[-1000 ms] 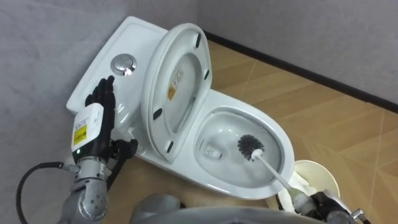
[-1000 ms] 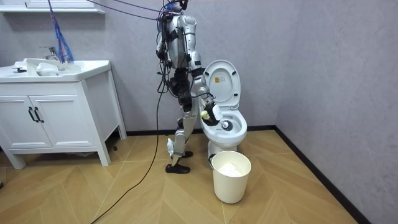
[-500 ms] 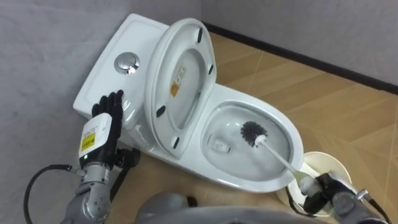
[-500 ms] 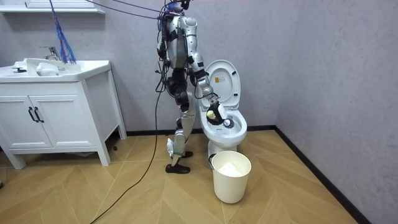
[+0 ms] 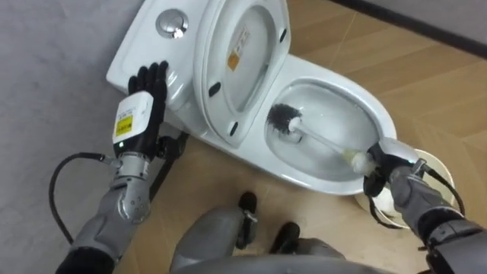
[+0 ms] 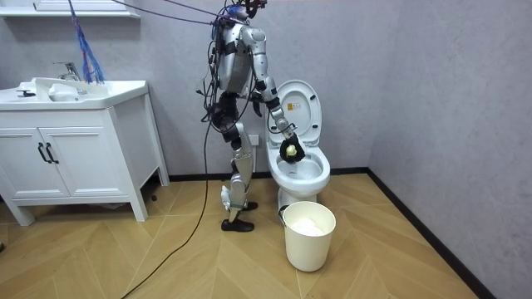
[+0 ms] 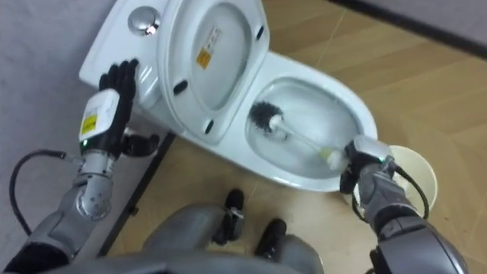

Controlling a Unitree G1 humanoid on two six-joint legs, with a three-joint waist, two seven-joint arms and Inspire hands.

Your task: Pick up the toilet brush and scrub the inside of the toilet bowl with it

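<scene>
The white toilet (image 5: 304, 176) has its lid (image 5: 243, 53) raised. A dark round brush head (image 5: 283, 119) lies inside the bowl, against the wall nearest the lid. Its white handle (image 5: 327, 144) slants to the bowl's front rim, where my right hand (image 5: 380, 164) is curled round its end. My left hand (image 5: 144, 106) rests with straight fingers against the side of the tank (image 5: 137, 46), below the chrome flush button (image 5: 172, 23). In the room view I stand upright at the toilet's side, right hand (image 6: 288, 149) over the bowl.
A white bin (image 5: 437, 171) with white stuff in it stands on the wood floor just in front of the bowl, under my right forearm. A white vanity cabinet (image 6: 75, 141) with a sink stands at the room view's left. Grey walls close in behind the toilet.
The eye view has shifted, so the toilet sits higher in the picture. The brush head moved from the bowl's middle towards the lid side. My right hand came further in over the rim.
</scene>
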